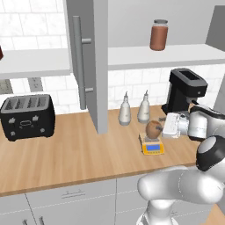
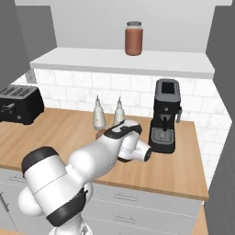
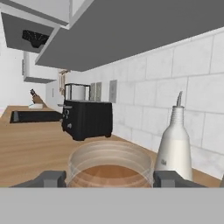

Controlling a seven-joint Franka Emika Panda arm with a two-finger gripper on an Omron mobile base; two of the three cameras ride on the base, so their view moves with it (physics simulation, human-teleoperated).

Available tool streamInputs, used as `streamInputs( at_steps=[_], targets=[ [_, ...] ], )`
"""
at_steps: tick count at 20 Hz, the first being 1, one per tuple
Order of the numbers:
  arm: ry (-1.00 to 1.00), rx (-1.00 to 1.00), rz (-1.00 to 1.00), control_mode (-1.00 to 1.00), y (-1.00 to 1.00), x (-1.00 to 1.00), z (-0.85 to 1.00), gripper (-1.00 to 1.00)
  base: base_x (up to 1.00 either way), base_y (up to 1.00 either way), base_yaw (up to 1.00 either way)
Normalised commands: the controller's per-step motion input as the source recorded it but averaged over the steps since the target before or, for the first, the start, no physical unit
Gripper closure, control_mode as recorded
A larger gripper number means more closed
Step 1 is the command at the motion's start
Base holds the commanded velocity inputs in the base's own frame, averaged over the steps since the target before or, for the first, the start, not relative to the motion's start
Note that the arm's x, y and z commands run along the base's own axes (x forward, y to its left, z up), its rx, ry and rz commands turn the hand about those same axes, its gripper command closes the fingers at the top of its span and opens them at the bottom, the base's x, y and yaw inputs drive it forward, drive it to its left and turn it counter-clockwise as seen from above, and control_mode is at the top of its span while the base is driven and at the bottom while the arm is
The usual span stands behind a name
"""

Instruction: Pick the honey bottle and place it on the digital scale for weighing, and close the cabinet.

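Two jobs: one looks nearly done, the other is untouched.
Cabinet [image 1: 90, 61]: door stands swung out from the wall over the counter, shelf inside on show; closing it is all still to do.
Counter [image 1: 66, 154]: wooden top carrying the toaster [image 1: 27, 116], coffee machine [image 1: 184, 90] and two whitish bottles [image 1: 134, 107].
Jar [image 1: 158, 35]: reddish-brown, on the cabinet shelf, no part of the job.
Gripper [image 1: 163, 127]: reaching in sideways at the honey bottle from its right, level with it.
Fingers [image 3: 173, 178]: one on each side of the bottle's rim in the hand view, lying close along it; whether they pinch it or have just let go I cannot tell.
Honey bottle [image 1: 153, 129]: upright on the plate of the scale, between the gripper and the open door.
Scale [image 1: 152, 147]: near the counter's front edge, blue display facing out.
Left, by my judgement: release if needed, draw back, then push the door shut.
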Motion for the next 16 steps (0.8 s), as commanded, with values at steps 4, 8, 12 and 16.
streamInputs(
  at_steps=[4, 8, 12, 16],
  targets=[
    [0.0, 0.0, 0.0, -1.0, 0.14, -0.24, -0.1, 1.0, 0.0, 0.0, 0.0],
    [0.0, 0.0, 0.0, -1.0, 0.15, -0.15, 0.0, 1.0, 0.0, 0.0, 0.0],
    [0.0, 0.0, 0.0, -1.0, 0.05, 0.0, -0.09, -1.0, 0.0, 0.0, 0.0],
    [0.0, 0.0, 0.01, -1.0, -0.03, 0.14, -0.04, -1.0, 0.0, 0.0, 0.0]
  ],
)
